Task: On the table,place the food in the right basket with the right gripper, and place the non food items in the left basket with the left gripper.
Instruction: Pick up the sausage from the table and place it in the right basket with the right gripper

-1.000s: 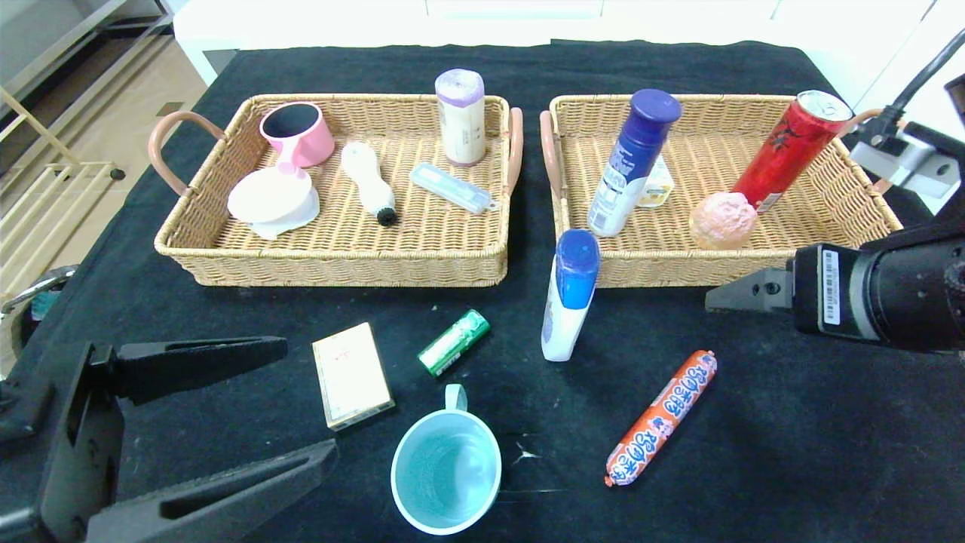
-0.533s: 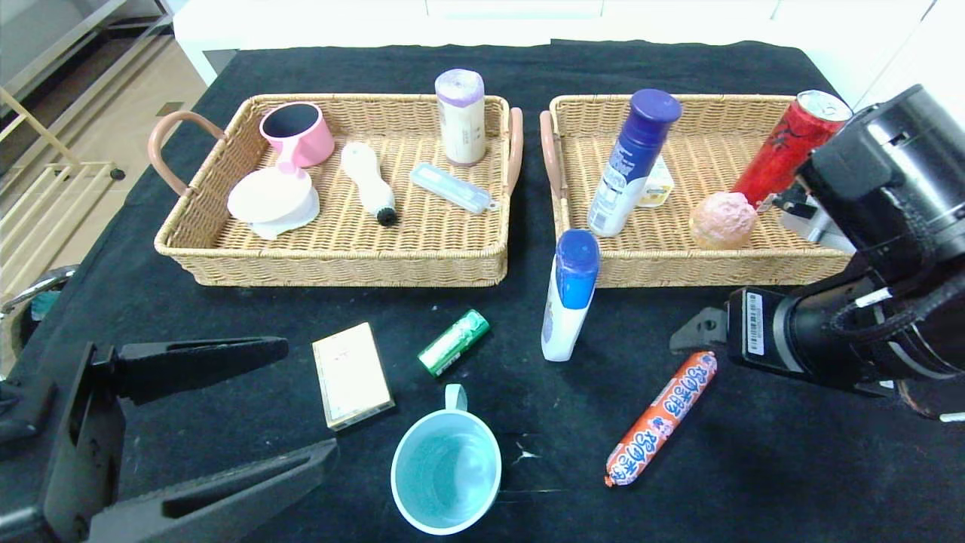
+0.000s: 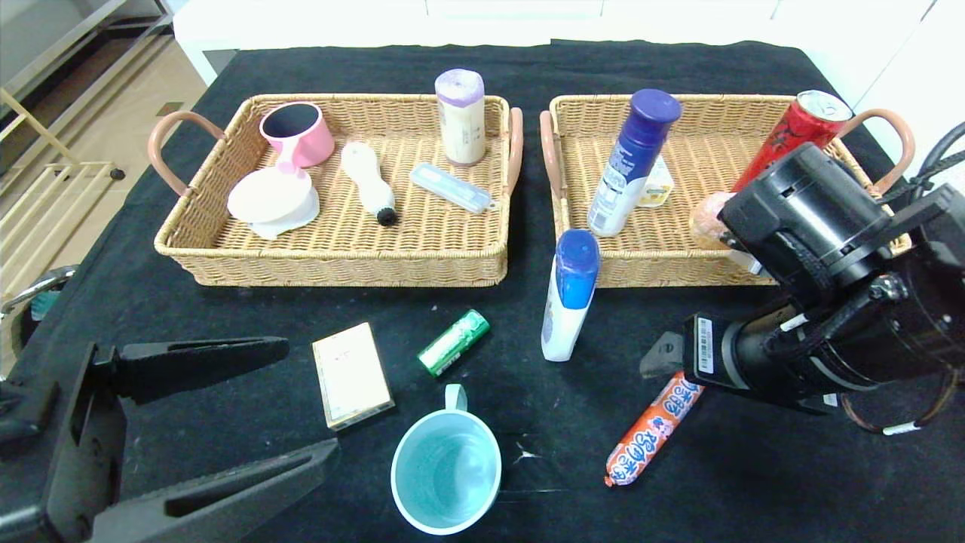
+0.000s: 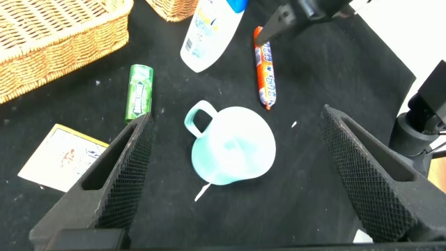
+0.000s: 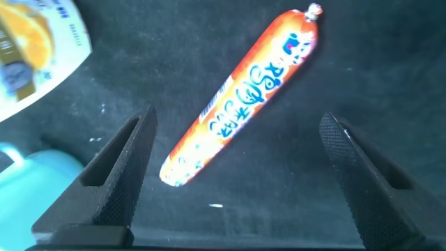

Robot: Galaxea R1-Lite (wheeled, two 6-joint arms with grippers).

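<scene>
An orange sausage (image 3: 648, 437) lies on the black table in front of the right basket (image 3: 656, 268). My right gripper (image 5: 237, 118) is open and hovers just above the sausage's far end, with the sausage (image 5: 240, 101) lying slantwise between its fingers, not touching them. My left gripper (image 3: 305, 400) is open and empty at the near left, to the left of a teal mug (image 3: 446, 471). A tan card box (image 3: 351, 374) and a green roll (image 3: 454, 342) lie loose in front of the left basket, and a white bottle with a blue cap (image 3: 569, 298) in front of the right basket's left end.
The right basket holds a dark-capped bottle (image 3: 632, 162), a red can (image 3: 791, 143), a pink ball (image 3: 709, 215) and a small tub. The left basket holds a pink cup (image 3: 298, 134), a white dish, a brush, a case and a roll.
My right arm has swung down and to the left from the right basket's front edge, and its gripper is now over the sausage. The left arm has not moved.
</scene>
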